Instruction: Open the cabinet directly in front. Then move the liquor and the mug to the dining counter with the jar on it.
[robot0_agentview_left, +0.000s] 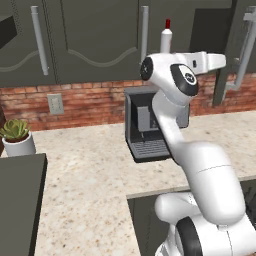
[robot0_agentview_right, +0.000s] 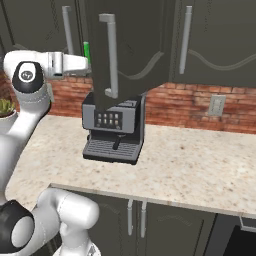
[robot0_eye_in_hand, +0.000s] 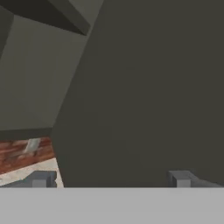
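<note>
Upper centre, a slim white bottle (robot0_agentview_left: 166, 36) stands in the opened cabinet (robot0_agentview_right: 130, 45); likely light, smooth, tippy. Grip its body. Hand (robot0_eye_in_hand: 109, 180) open, empty.

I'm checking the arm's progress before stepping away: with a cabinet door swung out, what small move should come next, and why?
Probably keep pushing the inner side of the swung-out cabinet door further open to the right, away from the liquor. The door stands edge-on over the coffee machine, but the opening isn't done yet; the hand view faces the dark door panel close up, and the bottle's red cap shows just behind the wrist.
</note>
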